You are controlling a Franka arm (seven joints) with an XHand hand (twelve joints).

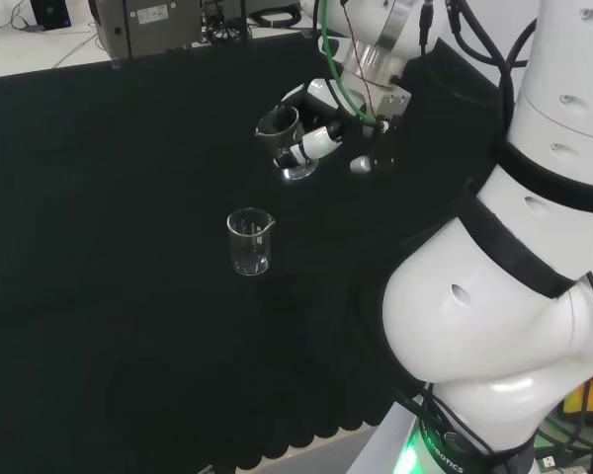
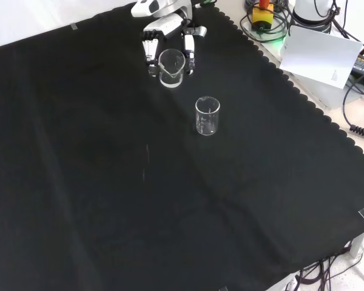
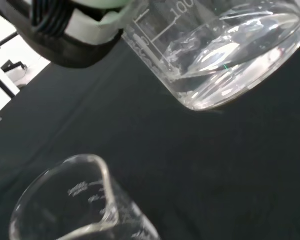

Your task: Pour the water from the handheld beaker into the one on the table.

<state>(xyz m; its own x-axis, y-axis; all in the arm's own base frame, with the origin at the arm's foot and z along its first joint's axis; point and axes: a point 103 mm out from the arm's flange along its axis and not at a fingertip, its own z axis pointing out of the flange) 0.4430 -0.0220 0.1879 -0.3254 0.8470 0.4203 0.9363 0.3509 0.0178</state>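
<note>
My hand [image 1: 314, 126] holds a clear glass beaker [image 1: 286, 138] above the black cloth, fingers curled round its wall. In the front view the hand [image 2: 164, 27] grips the same beaker [image 2: 171, 66] near the cloth's far edge. The wrist view shows this held beaker [image 3: 225, 55] tilted, with a little water pooled at its base. A second clear beaker [image 1: 249, 241] stands upright on the cloth, apart from the held one; in the front view this beaker [image 2: 207, 115] is nearer the camera and to the right. Its rim [image 3: 65, 195] shows close in the wrist view.
The arm's white links [image 1: 514, 296] stand at the head view's right. Grey equipment [image 1: 153, 25] sits beyond the cloth's far edge in the head view. A white sheet [image 2: 318, 54] and cables [image 2: 358, 115] lie off the cloth at the front view's right.
</note>
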